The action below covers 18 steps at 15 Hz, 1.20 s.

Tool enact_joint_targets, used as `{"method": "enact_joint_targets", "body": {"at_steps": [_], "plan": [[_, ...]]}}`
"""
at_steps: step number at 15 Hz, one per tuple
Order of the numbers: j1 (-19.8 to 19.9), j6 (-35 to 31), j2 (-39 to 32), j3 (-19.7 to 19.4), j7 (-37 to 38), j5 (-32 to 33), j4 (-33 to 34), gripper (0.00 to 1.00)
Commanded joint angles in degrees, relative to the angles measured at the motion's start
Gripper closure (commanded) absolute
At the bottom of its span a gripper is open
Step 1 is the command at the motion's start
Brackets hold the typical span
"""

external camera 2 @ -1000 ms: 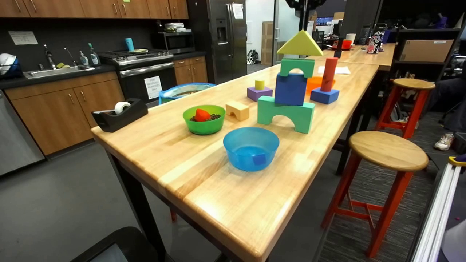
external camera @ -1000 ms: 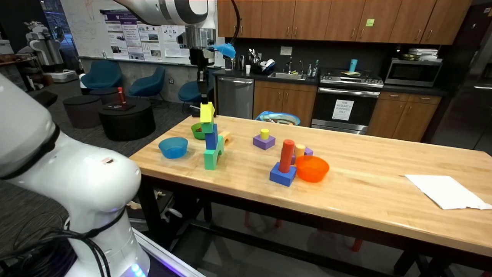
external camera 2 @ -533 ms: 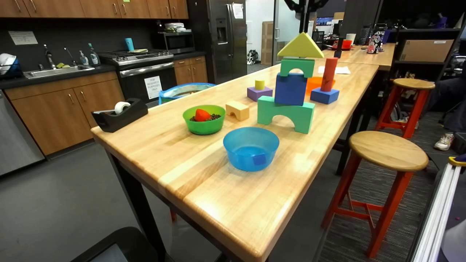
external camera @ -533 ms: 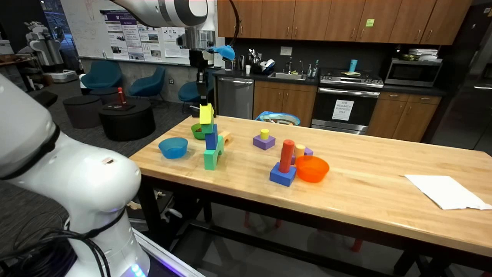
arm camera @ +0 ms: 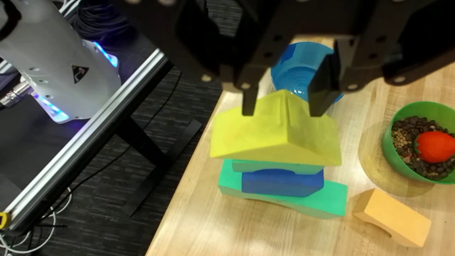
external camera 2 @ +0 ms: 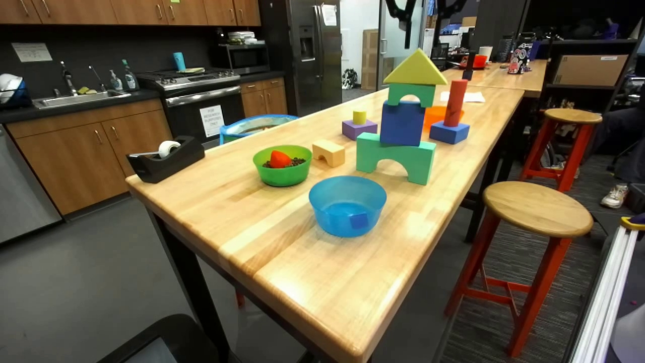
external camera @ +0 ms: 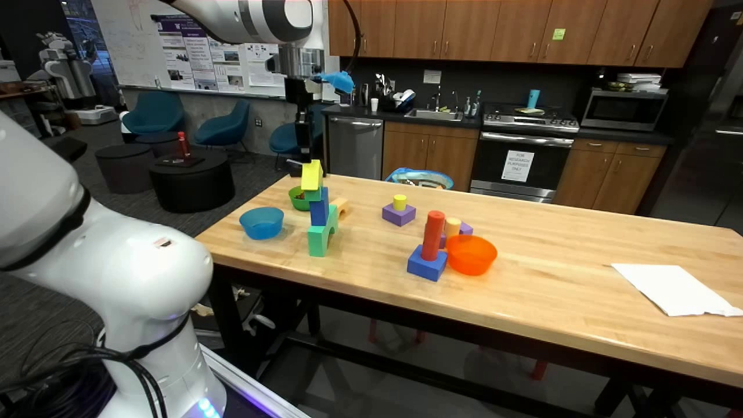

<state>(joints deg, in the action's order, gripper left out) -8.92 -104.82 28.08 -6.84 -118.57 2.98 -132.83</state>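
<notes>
The yellow block (external camera 2: pixel 415 70) is apparently being released: the gripper (arm camera: pixel 282 111) is spread near its peak; straight upward withdrawal is called for.

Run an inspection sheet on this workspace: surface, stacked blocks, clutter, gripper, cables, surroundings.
Surface: wooden table, glare patches, white sheet lying on it
Stacked blocks: from bottom, large green arch, upright blue block, small green arch, yellow triangular block
Clutter: blue bowl; green bowl holding red strawberry-like item and dark beans; tan arch; tape dispenser; orange bowl; red cylinder on flat blue block; yellow cylinder on purple block
Gripper: open at the stack's top, jaws parted to either side of the yellow ridge; contact unclear
Cables: black bundle beside the base of the arm
Surroundings: oven; wooden-topped stools; shoe at an exterior view's right edge
</notes>
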Motion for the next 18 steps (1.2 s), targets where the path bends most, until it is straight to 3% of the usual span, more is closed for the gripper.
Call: {"method": "enact_joint_targets", "body": {"at_steps": [1,5,13,18], "plan": [[0.97,-0.05,0.77,0.9,0.37,-0.95,-0.38,0.27],[1.06,0.54,2.78,1.51,1.3,-0.6,-1.46,0.02],[0.35,1.3,15.89,4.26,3.38,2.26,-10.4,0.0],[-0.4,0.2,27.01,3.89,1.38,6.55,-18.54,0.0]]}}
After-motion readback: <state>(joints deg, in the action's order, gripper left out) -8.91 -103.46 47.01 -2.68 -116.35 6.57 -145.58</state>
